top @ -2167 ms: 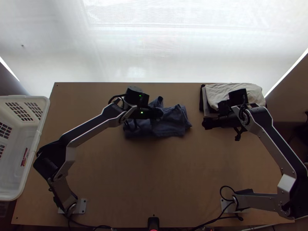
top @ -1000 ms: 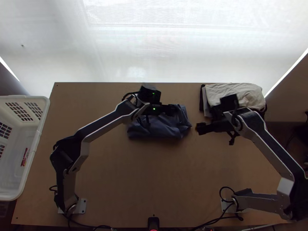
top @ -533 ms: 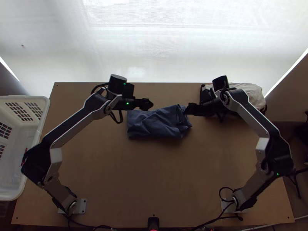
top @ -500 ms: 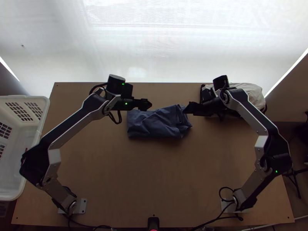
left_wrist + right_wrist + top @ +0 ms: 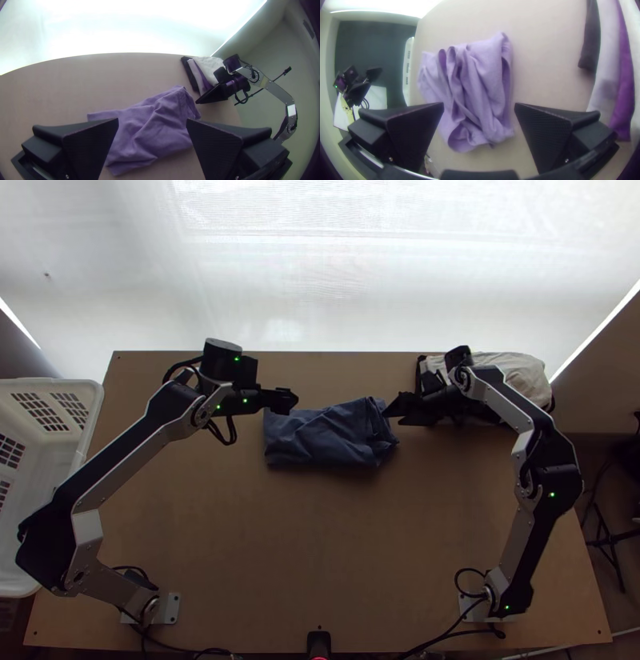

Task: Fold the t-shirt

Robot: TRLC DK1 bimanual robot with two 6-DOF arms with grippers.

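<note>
Beyond the far edge of one light wooden table (image 5: 320,540) hangs a bright, pale screen (image 5: 336,276). Two jointed arms, silver-grey with black joints, stand at its near corners, the left arm (image 5: 120,460) and the right arm (image 5: 524,520) both reaching up the top view. One white plastic basket (image 5: 86,428) with slotted walls sits at the left edge. On the table's far right lies one stack of folded cloth (image 5: 516,372); the right wrist view separates four layers, a black one (image 5: 590,40), a pale grey-lilac one (image 5: 606,60), a purple one (image 5: 623,83) and a cream one (image 5: 636,43). One blue-violet cloth t-shirt (image 5: 320,440) rests across the middle of the table's far half. From above it reads as a rough folded rectangle, while the right wrist view shows several raised pleats and a loose, curled edge. Two grippers with flat black fingers flank it: the left gripper (image 5: 293,401) near its far left corner, the right gripper (image 5: 392,414) at its right end, whether touching I cannot tell. Both pairs of fingers stand wide apart with nothing between them.
</note>
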